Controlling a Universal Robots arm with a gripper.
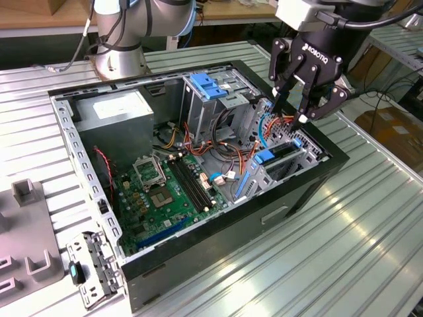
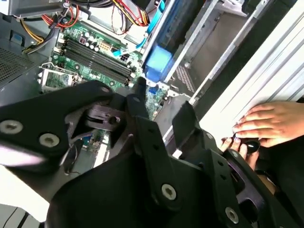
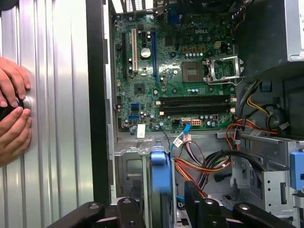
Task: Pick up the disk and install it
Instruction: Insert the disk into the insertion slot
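Note:
The disk [image 1: 281,165] stands on edge in the metal cage at the open computer case's end on the exterior view's right, its blue bracket [image 1: 264,156] facing up. My gripper [image 1: 289,109] hangs just above it, open, holding nothing. In the first wrist view the blue-edged disk [image 3: 160,172] lies in line between my two black fingers [image 3: 130,213], with a gap on each side. The second wrist view has the blue bracket [image 2: 158,62] beyond my fingertips [image 2: 140,89].
Orange and red cables [image 1: 277,124] bunch right under my fingers. The case [image 1: 218,257] holds a green motherboard [image 1: 165,191], a grey power-supply box [image 1: 115,112] and a blue-latched drive cage [image 1: 208,86]. A person's hands [image 3: 12,114] rest on the ribbed table beside the case. Grey fixtures [image 1: 26,231] lie left.

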